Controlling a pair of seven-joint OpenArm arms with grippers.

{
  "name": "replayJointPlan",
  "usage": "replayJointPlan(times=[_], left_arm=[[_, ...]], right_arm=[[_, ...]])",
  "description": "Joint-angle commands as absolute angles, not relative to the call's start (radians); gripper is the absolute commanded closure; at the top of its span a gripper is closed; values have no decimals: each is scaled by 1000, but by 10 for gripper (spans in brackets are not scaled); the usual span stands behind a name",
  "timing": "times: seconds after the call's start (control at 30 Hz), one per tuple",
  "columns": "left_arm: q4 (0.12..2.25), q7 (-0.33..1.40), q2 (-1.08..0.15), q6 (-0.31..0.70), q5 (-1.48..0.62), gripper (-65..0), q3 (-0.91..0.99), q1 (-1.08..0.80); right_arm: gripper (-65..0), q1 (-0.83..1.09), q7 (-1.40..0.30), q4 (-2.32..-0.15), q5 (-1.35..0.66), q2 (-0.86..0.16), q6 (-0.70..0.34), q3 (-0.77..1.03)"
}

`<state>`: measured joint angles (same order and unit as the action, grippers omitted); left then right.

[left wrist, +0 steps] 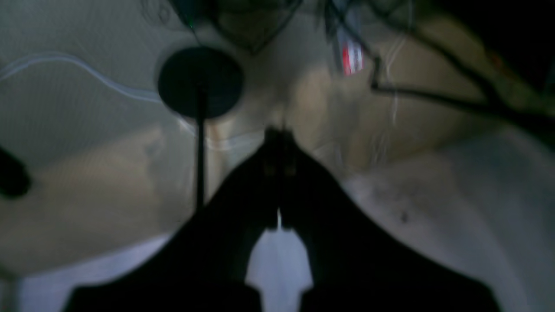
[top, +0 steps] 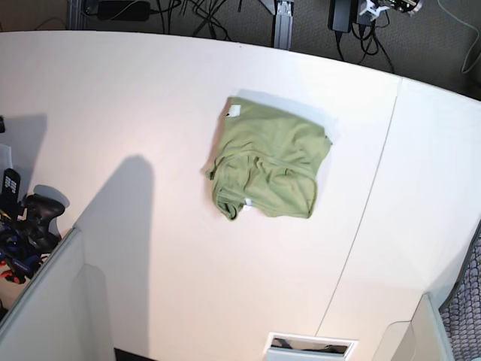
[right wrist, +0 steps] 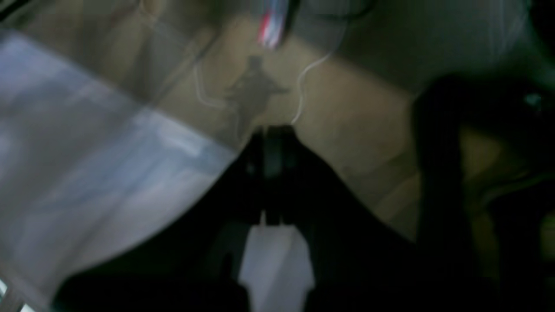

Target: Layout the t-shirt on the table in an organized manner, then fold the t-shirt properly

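The olive-green short-sleeved cotton t-shirt (top: 265, 168) lies folded into a rough rectangle on the large white table (top: 150, 113), a bit right of centre and toward the far side in the base view. A small white tag (top: 234, 111) shows at its far-left corner, and another small white tab sits at its near-left edge. The cloth is wrinkled and partly doubled over itself, with no sleeves spread out. A thin dark seam line (top: 372, 195) runs near-to-far across the tabletop just to the right of the shirt, not touching it.

Neither arm appears in the base view. Both wrist views are dark and blurred. The left gripper (left wrist: 279, 143) is clenched, with the black fingers (left wrist: 266, 156) pressed together at the tips and nothing between them. It points away from the table, out over a tan floor with loose white cables (left wrist: 86, 71) and a black round stand base (left wrist: 200, 82). The right gripper (right wrist: 272, 138) is likewise clenched and empty, with a pale blurred table edge (right wrist: 86, 173) at its left and tan floor ahead. Neither gripper is touching the shirt.
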<state>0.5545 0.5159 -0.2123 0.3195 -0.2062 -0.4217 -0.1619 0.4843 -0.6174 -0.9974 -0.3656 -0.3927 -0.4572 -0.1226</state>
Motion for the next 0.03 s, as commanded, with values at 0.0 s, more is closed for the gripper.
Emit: replayJointPlan(times=[0.0], left_arm=[[549,515,-214,317,-192,0,-420,-148]], right_arm=[[0,473,-617,-1002,-370,-402,-468,-120]])
